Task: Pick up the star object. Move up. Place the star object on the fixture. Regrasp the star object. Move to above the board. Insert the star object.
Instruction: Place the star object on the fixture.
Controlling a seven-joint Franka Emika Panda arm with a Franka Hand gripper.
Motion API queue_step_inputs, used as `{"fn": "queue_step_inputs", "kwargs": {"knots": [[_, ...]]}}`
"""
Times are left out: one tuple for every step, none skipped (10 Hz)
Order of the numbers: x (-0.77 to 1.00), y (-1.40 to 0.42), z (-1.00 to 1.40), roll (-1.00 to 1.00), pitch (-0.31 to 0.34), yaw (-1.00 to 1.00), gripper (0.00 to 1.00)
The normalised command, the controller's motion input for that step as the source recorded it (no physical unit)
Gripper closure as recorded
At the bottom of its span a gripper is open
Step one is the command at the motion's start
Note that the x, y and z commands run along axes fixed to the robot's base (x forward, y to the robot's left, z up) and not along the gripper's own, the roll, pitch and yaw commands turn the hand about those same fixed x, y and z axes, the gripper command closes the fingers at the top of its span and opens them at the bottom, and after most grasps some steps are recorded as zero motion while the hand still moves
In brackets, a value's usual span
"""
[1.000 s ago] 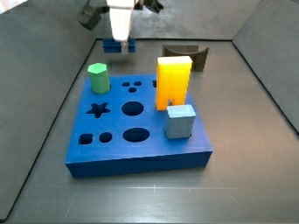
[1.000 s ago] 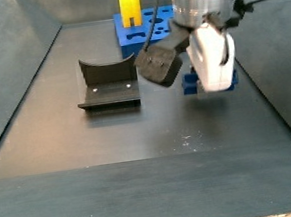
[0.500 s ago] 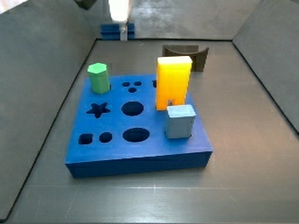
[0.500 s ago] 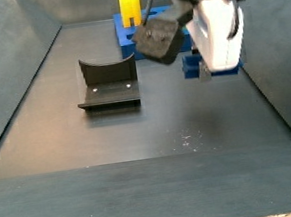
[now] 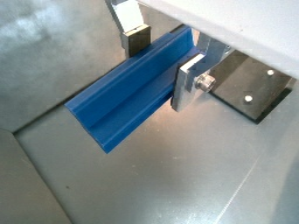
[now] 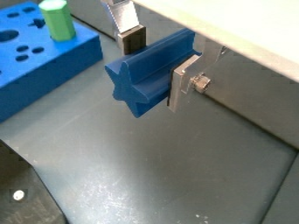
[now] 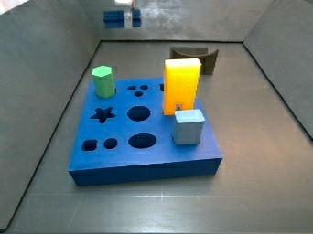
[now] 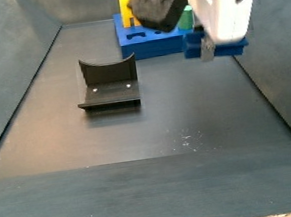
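The star object (image 6: 142, 77), a dark blue prism with a star-shaped end, lies crosswise between the silver fingers (image 6: 179, 80) of my gripper (image 6: 156, 63), which is shut on it near one end. Its long body (image 5: 131, 91) sticks out to one side. In both side views the gripper (image 7: 126, 15) (image 8: 220, 40) hangs high above the floor with the star object (image 7: 115, 18) (image 8: 196, 46) in it. The fixture (image 8: 107, 83) (image 7: 196, 57) stands on the floor below and apart from it. The blue board (image 7: 134, 151) shows a star-shaped hole (image 7: 104, 115).
On the board stand a green hexagonal peg (image 7: 102, 80), a tall yellow block (image 7: 182, 84) and a grey-blue block (image 7: 188, 126). Grey walls enclose the floor on three sides. The fixture's base plate (image 5: 251, 83) shows beyond the fingers.
The gripper has risen steadily with the star object held in it, from just above the floor to high near the frame's top. Board and fixture have not moved.
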Motion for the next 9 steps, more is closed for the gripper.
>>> {"fn": "queue_step_inputs", "kwargs": {"knots": [[-0.03, 0.0, 1.0, 0.1, 0.082, 0.01, 1.0], [-0.02, 0.0, 0.86, 0.09, 0.084, 0.01, 1.0], [-0.02, 0.0, 0.73, 0.09, 0.089, 0.01, 1.0], [-0.01, 0.0, 0.6, 0.08, 0.091, 0.01, 1.0], [0.0, 0.01, 0.42, 0.07, 0.102, 0.01, 1.0], [0.0, 0.01, 0.28, 0.06, 0.109, 0.01, 1.0], [1.0, -0.1, -0.09, 0.06, 0.018, 1.0, 1.0], [1.0, -0.1, -0.14, 0.06, 0.02, 1.0, 1.0], [1.0, -0.08, -0.12, 0.06, 0.02, 1.0, 1.0]]}}
